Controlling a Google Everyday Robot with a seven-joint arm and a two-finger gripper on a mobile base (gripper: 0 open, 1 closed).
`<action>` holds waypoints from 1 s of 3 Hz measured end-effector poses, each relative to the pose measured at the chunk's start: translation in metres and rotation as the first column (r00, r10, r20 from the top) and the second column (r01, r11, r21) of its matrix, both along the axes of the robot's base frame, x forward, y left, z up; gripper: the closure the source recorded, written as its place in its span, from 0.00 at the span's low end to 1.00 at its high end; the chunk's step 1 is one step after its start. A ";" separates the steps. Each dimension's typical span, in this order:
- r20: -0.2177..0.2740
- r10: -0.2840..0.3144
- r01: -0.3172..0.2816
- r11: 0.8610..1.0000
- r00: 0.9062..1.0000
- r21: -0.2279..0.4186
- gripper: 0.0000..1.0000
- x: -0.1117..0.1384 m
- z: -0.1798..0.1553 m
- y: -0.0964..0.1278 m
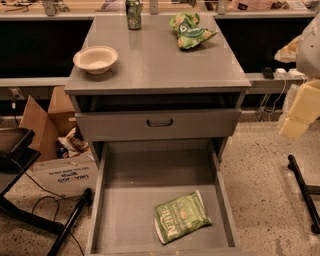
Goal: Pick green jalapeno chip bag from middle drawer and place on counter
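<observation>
The green jalapeno chip bag (181, 216) lies flat on the floor of the open middle drawer (150, 170), toward its front right corner, with its white lettering facing up. The drawer is pulled far out below the counter (160, 60). My gripper (294, 125) hangs at the right edge of the view, beside the cabinet. It is higher than the counter top, well above and to the right of the bag, and touches nothing.
On the counter stand a cream bowl (95, 58), a dark can (133, 14) and a brighter green bag (190, 31). The upper drawer front (160, 123) has a black handle. Cardboard boxes (55, 150) and cables lie at left. A black bar (303, 190) lies on the floor at right.
</observation>
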State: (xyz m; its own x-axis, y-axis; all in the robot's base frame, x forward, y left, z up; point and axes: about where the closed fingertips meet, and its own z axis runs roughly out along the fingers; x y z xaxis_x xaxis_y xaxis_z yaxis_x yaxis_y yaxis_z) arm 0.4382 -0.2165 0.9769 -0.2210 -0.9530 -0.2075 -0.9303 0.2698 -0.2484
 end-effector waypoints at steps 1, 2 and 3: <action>0.000 0.000 0.000 1.000 1.000 0.000 0.00 0.000 0.000 0.000; -0.043 -0.017 0.016 1.000 0.999 -0.009 0.00 0.005 -0.038 0.009; -0.119 -0.072 0.073 0.997 0.990 0.007 0.00 0.016 -0.122 0.035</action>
State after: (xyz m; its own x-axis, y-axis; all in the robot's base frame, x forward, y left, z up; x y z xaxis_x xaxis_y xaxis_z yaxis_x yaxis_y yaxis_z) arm 0.4538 -0.1816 0.8546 -0.3134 -0.9312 -0.1862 -0.9309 0.3400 -0.1337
